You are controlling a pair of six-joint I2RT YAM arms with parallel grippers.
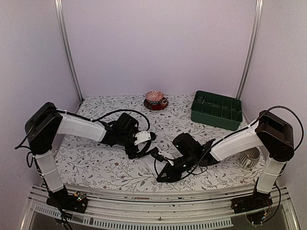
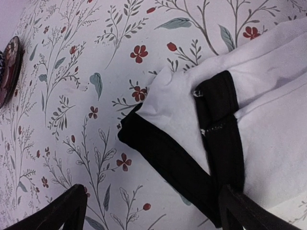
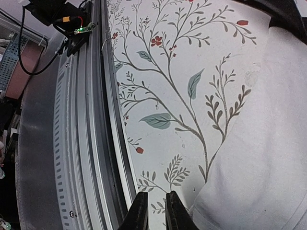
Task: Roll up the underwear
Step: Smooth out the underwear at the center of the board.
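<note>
The white underwear, edged in black trim, lies on the floral tablecloth near the front of the table, between the two grippers. The left gripper hangs over a trimmed corner with its fingers spread wide, gripping nothing. The right gripper sits just beside the cloth's edge, close to the metal rail. Its fingers are drawn nearly together and empty.

Underwear on table; cup on saucer behind; tray back right
</note>
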